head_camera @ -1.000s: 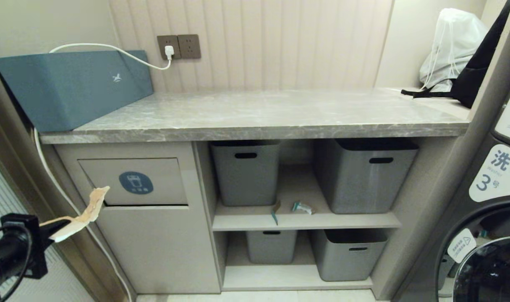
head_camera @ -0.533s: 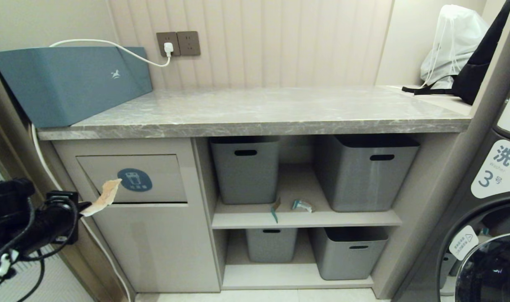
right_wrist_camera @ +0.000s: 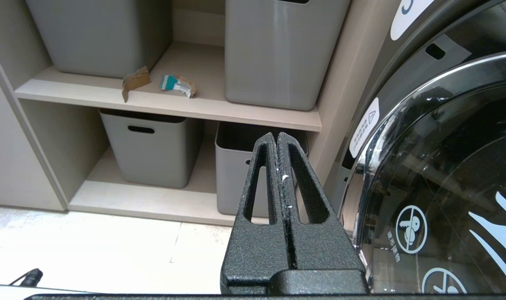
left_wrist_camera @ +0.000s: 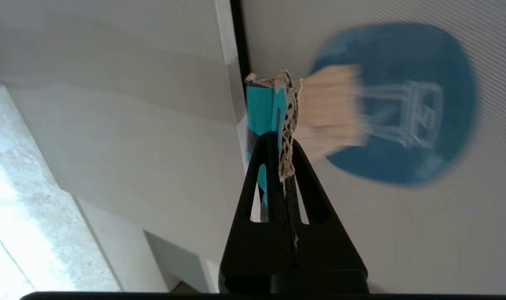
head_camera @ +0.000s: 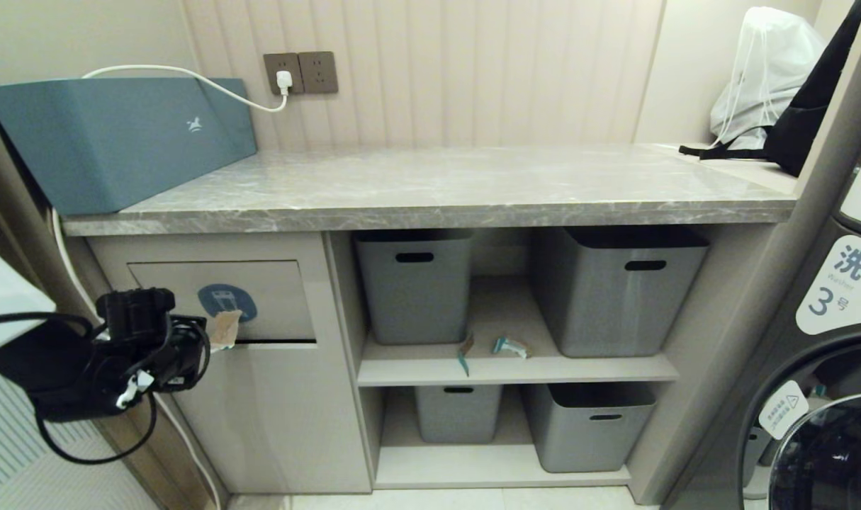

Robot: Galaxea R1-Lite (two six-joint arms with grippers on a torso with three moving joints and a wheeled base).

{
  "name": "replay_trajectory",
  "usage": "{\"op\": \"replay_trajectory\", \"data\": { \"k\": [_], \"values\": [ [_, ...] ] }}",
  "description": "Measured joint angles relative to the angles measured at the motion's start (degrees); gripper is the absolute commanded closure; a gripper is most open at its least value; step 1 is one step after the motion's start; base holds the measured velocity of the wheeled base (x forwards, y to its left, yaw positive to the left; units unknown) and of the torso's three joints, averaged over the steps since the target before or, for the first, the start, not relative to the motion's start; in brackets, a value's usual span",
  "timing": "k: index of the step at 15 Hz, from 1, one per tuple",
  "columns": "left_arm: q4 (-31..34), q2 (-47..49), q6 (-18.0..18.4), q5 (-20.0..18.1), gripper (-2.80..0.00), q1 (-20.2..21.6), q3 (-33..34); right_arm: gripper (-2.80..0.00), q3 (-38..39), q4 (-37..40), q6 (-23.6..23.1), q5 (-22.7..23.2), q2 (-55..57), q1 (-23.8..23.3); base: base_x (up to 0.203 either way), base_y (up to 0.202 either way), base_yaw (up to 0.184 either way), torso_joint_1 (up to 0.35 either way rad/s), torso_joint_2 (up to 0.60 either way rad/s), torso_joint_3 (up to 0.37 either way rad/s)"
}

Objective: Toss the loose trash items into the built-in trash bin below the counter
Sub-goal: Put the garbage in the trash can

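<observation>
Left gripper (head_camera: 214, 338) pinching a torn brown cardboard scrap (left_wrist_camera: 287, 125), with a teal strip clamped in alongside it, right up at the flap (head_camera: 274, 280) of the built-in trash bin (head_camera: 260, 397), beside the round blue sticker (head_camera: 226, 302). Right gripper (right_wrist_camera: 277, 141) pressed together on nothing, pointing level toward the lower right tub, left of the washer door (right_wrist_camera: 444, 187), out of the head view.

Largest first: grey marble counter (head_camera: 444, 191) overhead, thick front edge jutting above the flap. Below it the beige bin front on the left, open shelving with grey tubs (head_camera: 414, 287) on the right. On the middle shelf (head_camera: 515, 370), between two tubs, a second cardboard scrap (right_wrist_camera: 135, 80) and a crumpled teal-and-white wrapper (right_wrist_camera: 177, 84), both waiting.

Step in hand, by judgement: delivery of the first piece, at the flap but not yet through it. Next move probably calls for pushing the flap inward, then parting the fingers so the scrap drops inside.

Little room above, under the counter edge; a dark slit showing along the flap's lower edge; free space toward the floor. White cable (head_camera: 69, 262) dangling just left of the bin, worth avoiding.
</observation>
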Motion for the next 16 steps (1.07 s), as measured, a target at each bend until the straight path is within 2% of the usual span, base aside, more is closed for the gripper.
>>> {"op": "replay_trajectory", "data": {
  "k": [2, 5, 11, 13, 16],
  "values": [
    [6.2, 2.5, -3.6, 1.2, 0.00, -0.4, -6.5, 0.00, 0.0, 0.0, 0.0, 0.0, 0.0, 0.0, 0.000, 0.000, 0.000, 0.000, 0.00, 0.000],
    [17.0, 4.3, -12.2, 2.6, 0.00, -2.2, -12.8, 0.00, 0.0, -0.1, -0.1, 0.0, 0.0, 0.0, 0.000, 0.000, 0.000, 0.000, 0.00, 0.000],
    [20.8, 8.9, -14.4, 3.0, 0.00, -3.4, -25.9, 0.00, 0.0, -0.1, 0.0, 0.1, 0.0, 0.0, 0.000, 0.000, 0.000, 0.000, 0.00, 0.000],
    [22.5, 10.8, -18.2, 3.9, 0.00, -3.6, -30.6, 0.00, 0.0, -0.1, 0.0, 0.1, 0.0, 0.0, 0.000, 0.000, 0.000, 0.000, 0.00, 0.000],
    [25.0, 12.7, -23.1, 4.3, 0.00, -4.2, -34.1, 0.00, 0.0, -0.1, -0.1, 0.1, 0.0, 0.0, 0.000, 0.000, 0.000, 0.000, 0.00, 0.000]
  ]
}}
